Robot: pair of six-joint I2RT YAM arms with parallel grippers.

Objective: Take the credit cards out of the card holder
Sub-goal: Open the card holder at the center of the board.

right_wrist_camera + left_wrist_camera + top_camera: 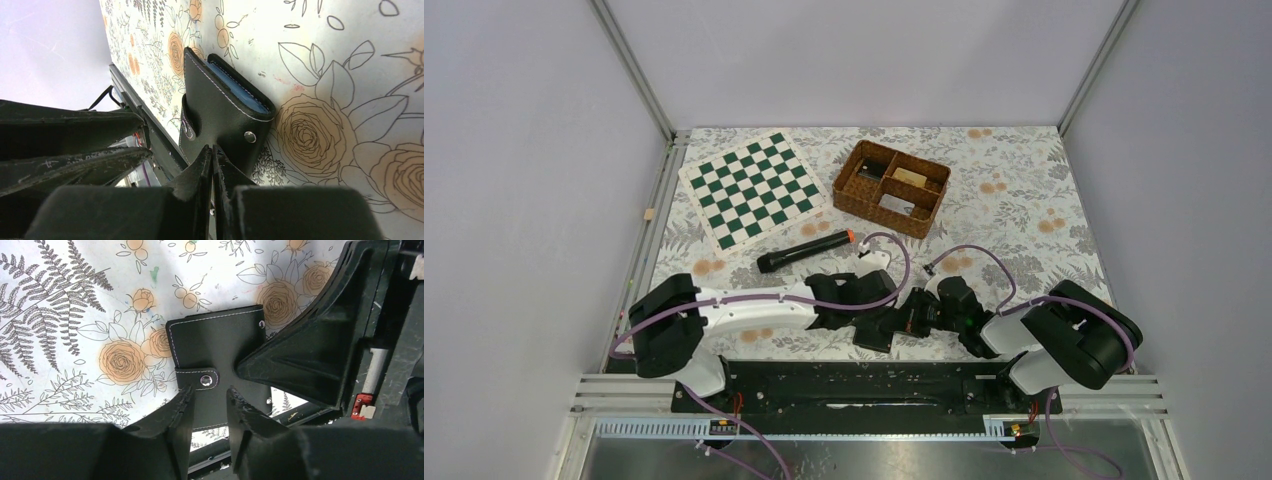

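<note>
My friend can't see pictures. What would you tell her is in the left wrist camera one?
A closed black wallet, its snap tab fastened, lies on a flowery tablecloth. The left gripper hovers open by the tab, and the right gripper, shut, points its tip onto the wallet's middle.

- You're looking at one card holder (220, 350), lying near the front edge of the table.
- Count two grippers there: left gripper (210, 391) and right gripper (212, 150), one per arm.
- One green-and-white chessboard mat (754, 190), far left.
- One wicker basket (874, 210), far and right of the mat, with three compartments.
- One black cylinder (804, 252) with an orange tip, between the mat and the arms.
</note>
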